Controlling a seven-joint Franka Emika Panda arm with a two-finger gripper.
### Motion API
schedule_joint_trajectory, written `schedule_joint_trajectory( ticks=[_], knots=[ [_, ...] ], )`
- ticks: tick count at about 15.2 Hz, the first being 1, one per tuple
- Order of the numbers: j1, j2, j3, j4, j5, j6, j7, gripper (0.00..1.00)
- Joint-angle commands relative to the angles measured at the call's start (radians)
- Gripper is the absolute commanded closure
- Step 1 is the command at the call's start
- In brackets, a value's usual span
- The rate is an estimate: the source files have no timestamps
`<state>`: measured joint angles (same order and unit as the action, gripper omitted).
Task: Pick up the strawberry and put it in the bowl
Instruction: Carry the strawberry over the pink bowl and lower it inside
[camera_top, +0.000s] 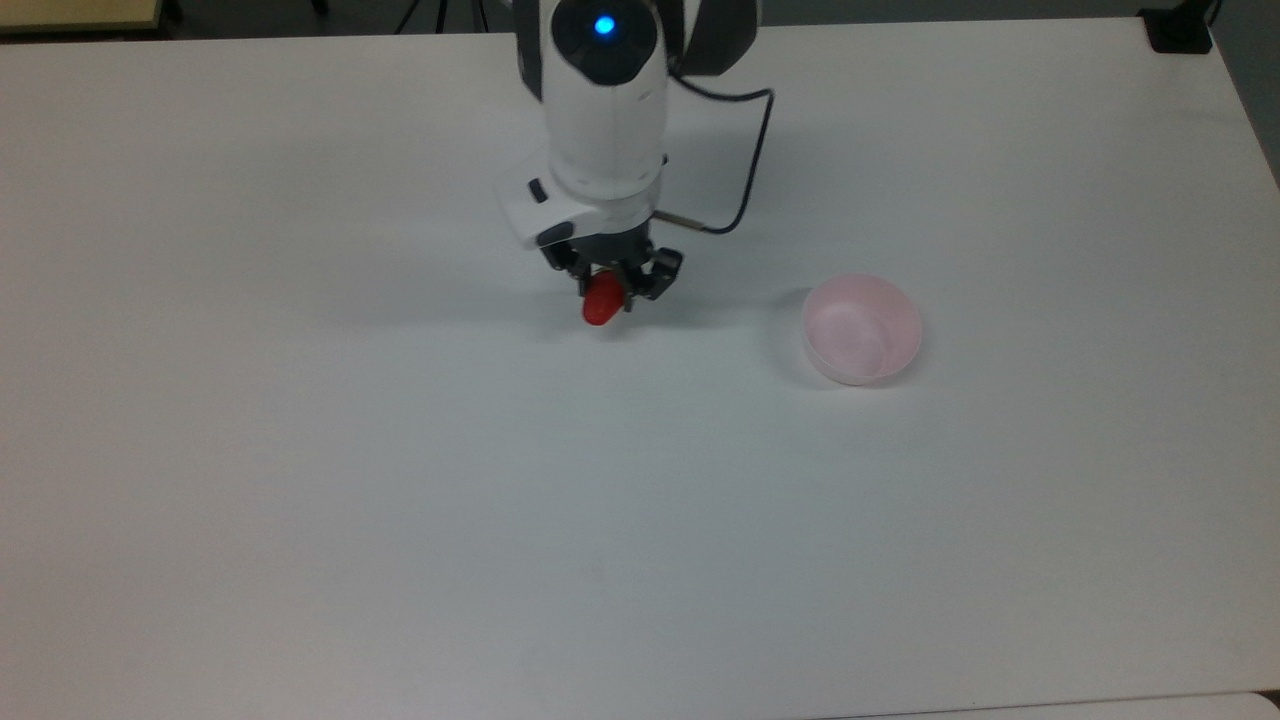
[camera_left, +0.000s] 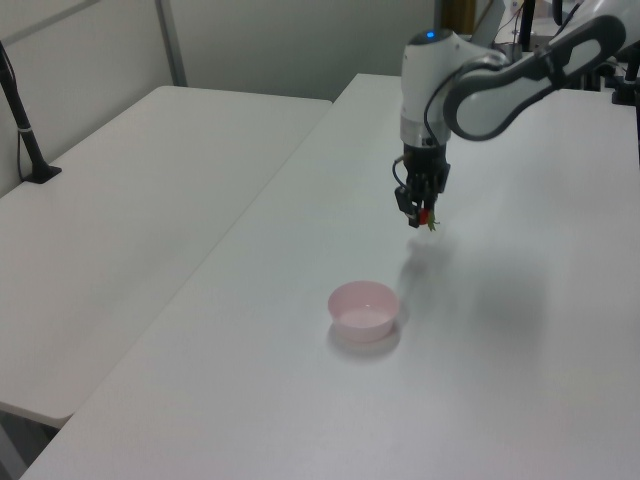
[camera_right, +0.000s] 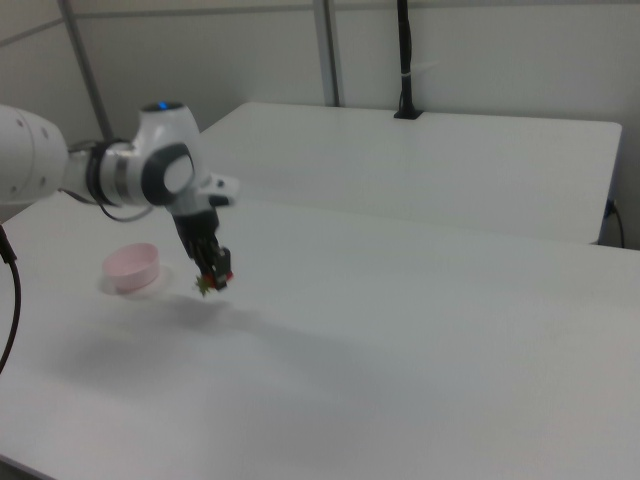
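Observation:
My gripper is shut on the strawberry, a small red fruit that hangs lifted above the white table. In the left view the gripper holds the strawberry in the air, its shadow on the table below. The right view shows the gripper with the strawberry and its green cap under the fingers. The pale pink bowl stands empty on the table at the top view's right of the gripper, apart from it. The bowl lies nearer the camera in the left view, and the bowl sits at the right view's left of the gripper.
A dark cable loops from the arm's wrist. A second white table adjoins at the left view's left, with a black post on it. A black block sits at the table's far right corner in the top view.

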<state>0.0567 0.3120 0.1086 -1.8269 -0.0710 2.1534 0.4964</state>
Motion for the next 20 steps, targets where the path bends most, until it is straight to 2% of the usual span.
schedule_joint_trajectory(
  ticks=[1,5,10,19,20],
  knots=[
    [0.092,-0.016,0.017,0.083,-0.010,-0.060,-0.024,0.89],
    [0.202,0.030,0.017,0.153,-0.012,-0.049,-0.025,0.89],
    [0.288,0.084,0.017,0.163,-0.012,0.046,-0.022,0.87],
    [0.305,0.157,0.019,0.163,-0.010,0.170,-0.015,0.80],
    [0.307,0.165,0.019,0.163,-0.010,0.171,-0.015,0.72]
  ],
)
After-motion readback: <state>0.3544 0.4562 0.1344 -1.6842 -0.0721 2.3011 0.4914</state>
